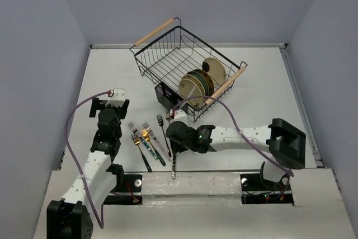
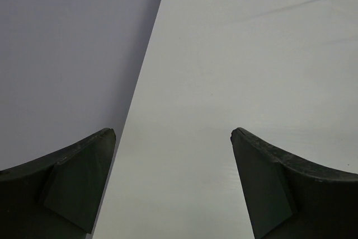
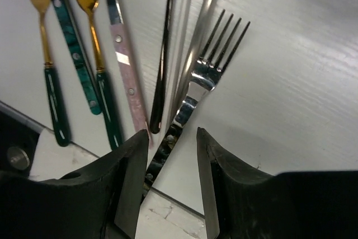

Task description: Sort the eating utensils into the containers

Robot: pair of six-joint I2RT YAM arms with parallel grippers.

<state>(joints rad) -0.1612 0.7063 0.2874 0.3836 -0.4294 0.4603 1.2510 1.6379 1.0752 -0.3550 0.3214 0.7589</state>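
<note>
Far left, the left arm (image 1: 106, 132) reaches up the counter (image 1: 268, 82). The left jaws are spread wide over bare white surface with nothing between them, well apart from any cutlery.

Moving right, a fan of forks (image 1: 146, 137) lies flat near the front edge, heads pointing away from the arms. The right wrist view picks them out:
- a gold-headed fork with a dark green handle (image 3: 51, 82)
- a teal-handled one (image 3: 75, 60)
- a second gold head on a green handle (image 3: 103, 82)
- a pink handle (image 3: 126, 65)
- a slim dark one (image 3: 163, 48)

All of them lie close together, handles converging toward the near edge.

Just right of the fan lies the silver fork (image 3: 204, 74). The right arm (image 1: 235, 135) stretches in across the counter, and the right jaws stand parted astride the fork's handle. The handle runs down between the two fingers with a clear gap on one side. They are open, not clamped on it, and the fork lies on the counter.

Behind the wrist sits the black caddy (image 1: 166, 94), tucked against the near corner of the wire basket (image 1: 162, 60). The basket sits at an angle, with plates (image 1: 198, 82) upright at its right end.
</note>
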